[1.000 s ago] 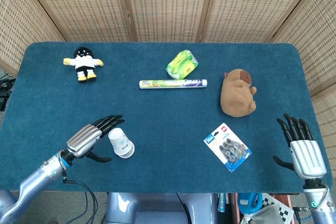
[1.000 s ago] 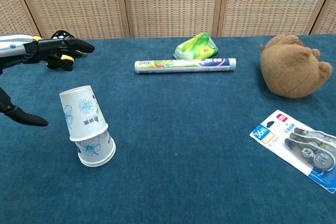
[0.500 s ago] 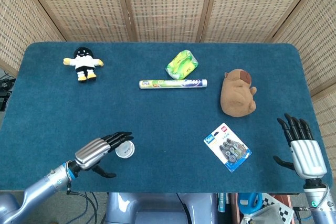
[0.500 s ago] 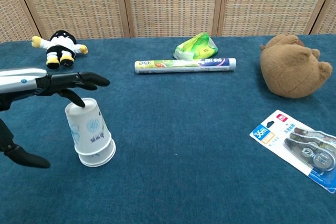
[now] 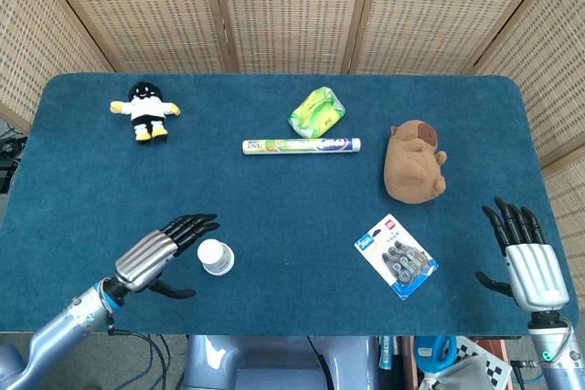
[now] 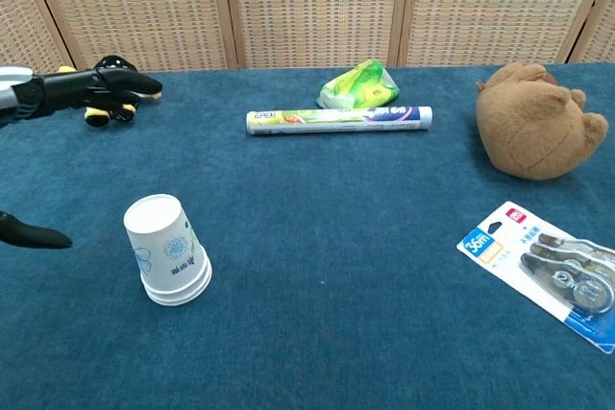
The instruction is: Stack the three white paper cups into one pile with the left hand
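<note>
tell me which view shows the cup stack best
The chest view. It shows the cup stack from the side, upside down, with layered rims at its base and blue print on the wall. The head view looks down on the cup stack, so mostly its round top shows, beside the left hand.

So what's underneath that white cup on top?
The top cup sits upside down over more cups; only stacked rims show at the base. How many are nested inside is hidden, as is anything under them.
</note>
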